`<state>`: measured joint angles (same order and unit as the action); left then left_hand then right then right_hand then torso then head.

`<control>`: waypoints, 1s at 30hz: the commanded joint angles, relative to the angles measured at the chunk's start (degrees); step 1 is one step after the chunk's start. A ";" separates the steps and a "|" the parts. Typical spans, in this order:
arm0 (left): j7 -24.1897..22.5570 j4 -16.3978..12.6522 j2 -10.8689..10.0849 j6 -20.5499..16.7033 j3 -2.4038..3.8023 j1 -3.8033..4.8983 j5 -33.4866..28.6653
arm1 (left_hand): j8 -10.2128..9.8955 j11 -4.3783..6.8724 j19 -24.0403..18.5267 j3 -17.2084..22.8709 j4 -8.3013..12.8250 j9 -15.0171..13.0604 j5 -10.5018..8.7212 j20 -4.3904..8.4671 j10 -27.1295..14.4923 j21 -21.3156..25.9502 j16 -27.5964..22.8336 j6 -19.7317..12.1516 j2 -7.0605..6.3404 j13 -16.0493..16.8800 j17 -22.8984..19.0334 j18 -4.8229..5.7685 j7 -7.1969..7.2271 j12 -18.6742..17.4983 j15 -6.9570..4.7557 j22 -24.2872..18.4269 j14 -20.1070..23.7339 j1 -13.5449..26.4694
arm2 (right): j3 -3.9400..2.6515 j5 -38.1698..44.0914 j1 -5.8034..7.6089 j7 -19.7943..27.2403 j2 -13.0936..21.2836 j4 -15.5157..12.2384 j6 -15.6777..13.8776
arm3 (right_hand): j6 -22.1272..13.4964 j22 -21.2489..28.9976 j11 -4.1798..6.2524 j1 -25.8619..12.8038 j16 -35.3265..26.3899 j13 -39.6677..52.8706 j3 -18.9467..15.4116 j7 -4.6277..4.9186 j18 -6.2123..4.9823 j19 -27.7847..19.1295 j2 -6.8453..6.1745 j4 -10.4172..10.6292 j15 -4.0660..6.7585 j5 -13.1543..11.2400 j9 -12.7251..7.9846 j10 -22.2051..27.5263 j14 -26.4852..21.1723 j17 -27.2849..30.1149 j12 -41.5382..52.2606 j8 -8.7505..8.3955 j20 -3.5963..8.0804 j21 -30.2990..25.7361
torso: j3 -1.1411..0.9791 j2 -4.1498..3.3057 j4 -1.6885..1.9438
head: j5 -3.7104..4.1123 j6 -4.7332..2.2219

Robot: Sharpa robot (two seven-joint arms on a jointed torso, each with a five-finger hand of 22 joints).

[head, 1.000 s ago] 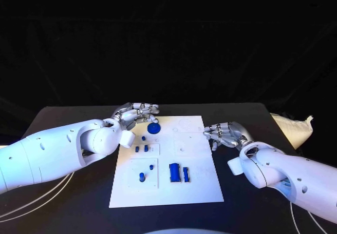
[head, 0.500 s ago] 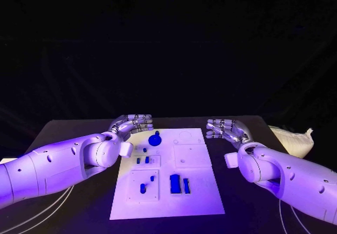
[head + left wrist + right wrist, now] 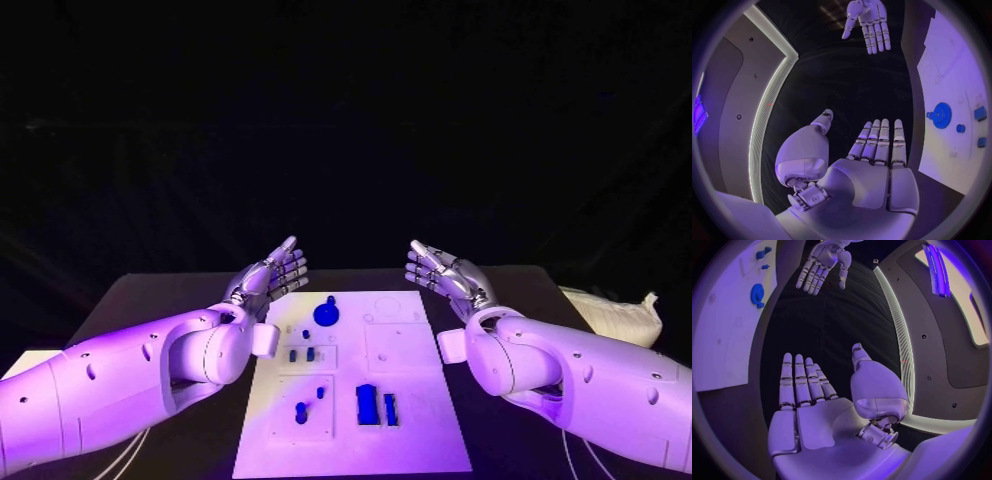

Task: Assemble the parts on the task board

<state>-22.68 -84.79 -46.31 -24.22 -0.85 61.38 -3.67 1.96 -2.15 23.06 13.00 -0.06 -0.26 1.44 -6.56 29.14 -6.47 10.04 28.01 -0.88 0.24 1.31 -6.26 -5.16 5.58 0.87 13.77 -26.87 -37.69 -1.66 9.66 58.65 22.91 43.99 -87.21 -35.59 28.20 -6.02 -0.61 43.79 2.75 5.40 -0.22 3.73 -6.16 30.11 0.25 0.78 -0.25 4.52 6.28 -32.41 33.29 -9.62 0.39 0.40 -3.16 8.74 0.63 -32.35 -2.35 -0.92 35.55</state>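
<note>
we hold our left hand (image 3: 270, 277) and right hand (image 3: 444, 274) flat, fingers apart, empty, raised over the board's far corners. the white board (image 3: 411, 440) lies mid-table. on it a round blue gear (image 3: 327, 313) sits near the far edge, small pegs (image 3: 302, 354) midway, two blue blocks (image 3: 375, 405) nearer us. we judge assembly done or nearly so.

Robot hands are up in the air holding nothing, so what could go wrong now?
1. Both the left robot hand and right robot hand hover open above the task board; coming down carelessly, they might bump the round blue gear.
2. The small blue parts lie close together, so one might get knocked.
</note>
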 commanded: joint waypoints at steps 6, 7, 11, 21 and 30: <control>-6.32 -4.17 1.32 -17.25 0.68 -0.97 3.25 | -1.96 2.15 -10.38 -5.85 0.06 0.26 -1.44 6.56 -13.18 6.47 -4.51 -12.64 0.88 -0.24 -1.31 6.26 5.16 -5.58 -0.87 -6.22 12.14 17.03 | 1.65 -9.66 1.51 6.88 0.70 -2.74 -8.52 | -12.72 6.02 0.61 -19.75 -2.75 -5.40 0.22 -3.73 6.16 -13.60 -0.25 -0.78 0.25 -4.52 -6.28 14.60 -15.01 4.34 -0.39 -0.40 3.16 -3.96 | -0.63 1.17 2.35 | 0.92 -1.17; -6.54 -4.45 1.41 -18.00 0.73 -1.04 3.37 | -1.96 2.15 -10.70 -6.06 0.06 0.26 -1.44 6.56 -13.59 6.47 -4.69 -13.07 0.88 -0.24 -1.31 6.26 5.16 -5.58 -0.87 -6.42 12.54 17.59 | 1.66 -9.66 1.51 6.89 0.70 -2.74 -8.52 | -13.14 6.02 0.61 -20.40 -2.75 -5.40 0.22 -3.73 6.16 -14.05 -0.25 -0.78 0.25 -4.52 -6.28 15.09 -15.50 4.48 -0.39 -0.40 3.16 -4.09 | -0.63 1.17 2.35 | 0.92 -1.17; -7.09 -5.13 1.61 -19.81 0.85 -1.21 3.66 | -1.96 2.15 -12.84 -7.26 0.06 0.26 -1.44 6.56 -16.27 6.47 -5.61 -15.63 0.88 -0.24 -1.31 6.26 5.16 -5.58 -0.87 -7.69 15.00 21.04 | 1.66 -9.66 1.51 6.89 0.70 -2.74 -8.52 | -15.72 6.02 0.61 -24.40 -2.75 -5.40 0.22 -3.73 6.16 -16.80 -0.25 -0.78 0.25 -4.52 -6.28 18.07 -18.54 5.37 -0.39 -0.40 3.16 -8.74 | -0.63 1.17 2.35 | 0.92 -1.17; -7.11 -5.16 1.62 -19.89 0.85 -1.22 3.67 | -1.96 2.15 -16.27 -13.00 0.06 0.26 -1.44 6.56 -20.59 6.47 -10.04 -19.80 0.88 -0.24 -1.31 6.26 5.16 -5.58 -0.87 -9.73 18.99 26.63 | 1.66 -9.66 1.51 6.89 0.70 -2.74 -8.52 | -19.90 6.02 0.61 -30.88 -2.75 -5.40 0.22 -3.73 6.16 -21.27 -0.25 -0.78 0.25 -4.52 -6.28 22.87 -23.51 9.62 -0.39 -0.40 3.16 -8.74 | -0.63 1.17 2.35 | 0.92 -1.17; -7.11 -5.16 1.62 -19.89 0.85 -1.22 3.67 | -1.96 2.15 -18.29 -13.00 0.06 0.26 -1.44 6.56 -23.27 6.47 -10.04 -22.27 0.88 -0.24 -1.31 6.26 5.16 -5.58 -0.87 -13.77 21.46 30.10 | 1.66 -9.66 1.51 6.89 0.70 -2.74 -8.52 | -22.51 6.02 0.61 -34.92 -2.75 -5.40 0.22 -3.73 6.16 -24.03 -0.25 -0.78 0.25 -4.52 -6.28 25.90 -26.55 9.62 -0.39 -0.40 3.16 -8.74 | -0.63 1.17 2.35 | 0.92 -1.17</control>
<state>-28.59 -89.81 -44.79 -43.61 -0.06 60.17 -0.70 0.39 -0.07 6.62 1.43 0.02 -0.08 0.38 -0.08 8.14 -0.42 0.62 7.85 0.01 0.08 0.07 -0.86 0.03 0.33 0.00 1.45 -7.72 -10.56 0.01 -0.08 60.16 28.78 44.70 -89.86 -44.10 7.90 -0.10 0.00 12.36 0.22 0.10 0.02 0.03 -1.23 8.43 0.02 0.23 -0.04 0.30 0.13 -9.09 9.34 -0.36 0.38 0.19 -0.03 0.44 -0.01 -31.18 0.00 0.00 34.38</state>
